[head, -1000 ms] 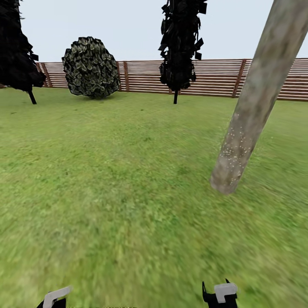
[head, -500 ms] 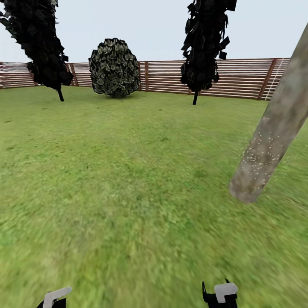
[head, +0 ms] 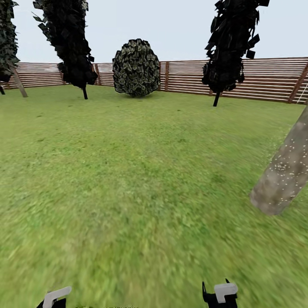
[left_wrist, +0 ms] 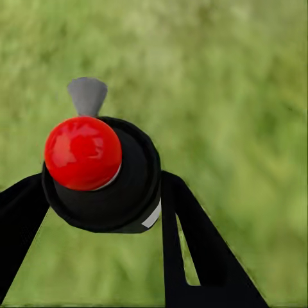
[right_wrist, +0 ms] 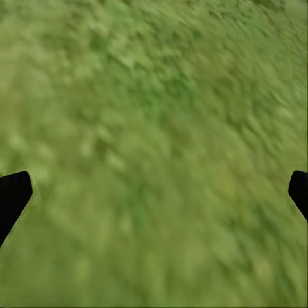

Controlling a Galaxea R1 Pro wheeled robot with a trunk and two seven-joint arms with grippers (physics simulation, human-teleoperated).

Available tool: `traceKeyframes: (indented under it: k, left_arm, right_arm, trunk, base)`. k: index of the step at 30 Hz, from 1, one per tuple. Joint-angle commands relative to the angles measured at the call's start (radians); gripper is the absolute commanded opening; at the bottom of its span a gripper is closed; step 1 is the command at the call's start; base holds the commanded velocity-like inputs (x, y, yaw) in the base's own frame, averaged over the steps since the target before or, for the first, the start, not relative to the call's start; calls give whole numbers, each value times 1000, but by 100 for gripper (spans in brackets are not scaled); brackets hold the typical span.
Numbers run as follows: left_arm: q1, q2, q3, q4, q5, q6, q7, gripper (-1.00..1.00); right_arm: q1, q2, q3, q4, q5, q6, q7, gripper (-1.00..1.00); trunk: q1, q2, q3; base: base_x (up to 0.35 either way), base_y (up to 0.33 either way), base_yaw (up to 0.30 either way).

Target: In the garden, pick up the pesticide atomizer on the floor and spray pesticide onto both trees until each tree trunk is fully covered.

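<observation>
Between the closed fingers of the left gripper, pesticide atomizer, red-capped, clasped round its dark body, judged light, rigid, smooth; right gripper spread empty above grass.

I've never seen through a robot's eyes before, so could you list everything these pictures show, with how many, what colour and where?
Tree trunk: one, mottled grey-brown with pale specks, leaning at the head view's right edge.
Dark narrow trees: two, black, before the fence; a third tree partly shows at the far left.
Round bush: one, dark green, against the fence at centre.
Fence: one, brown horizontal slats, across the back.
Grass: green, covering the ground.
Pesticide atomizer: one, black body, red ball top, grey nozzle, between the left jaws.
Left gripper: black, shut on the atomizer.
Right gripper: black tips set wide apart over grass, holding nothing.
</observation>
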State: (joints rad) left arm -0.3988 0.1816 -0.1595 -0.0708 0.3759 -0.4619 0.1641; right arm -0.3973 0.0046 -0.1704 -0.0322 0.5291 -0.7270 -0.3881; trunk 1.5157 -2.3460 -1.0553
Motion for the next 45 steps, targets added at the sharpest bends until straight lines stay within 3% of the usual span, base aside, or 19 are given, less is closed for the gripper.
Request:
traceKeyframes:
  k: [1, 45]
  left_arm:
    - [0, 0, 0, 0, 0, 0, 0, -100]
    - [0, -1, 0, -1, 1, -1, 0, -100]
  right_arm:
    - [0, 0, 0, 0, 0, 0, 0, 100]
    - [0, 0, 0, 0, 0, 1, 0, 100]
  trunk:
    - [0, 0, 0]
    - [0, 0, 0]
  base:
    - [0, 0, 281]
    - [0, 0, 281]
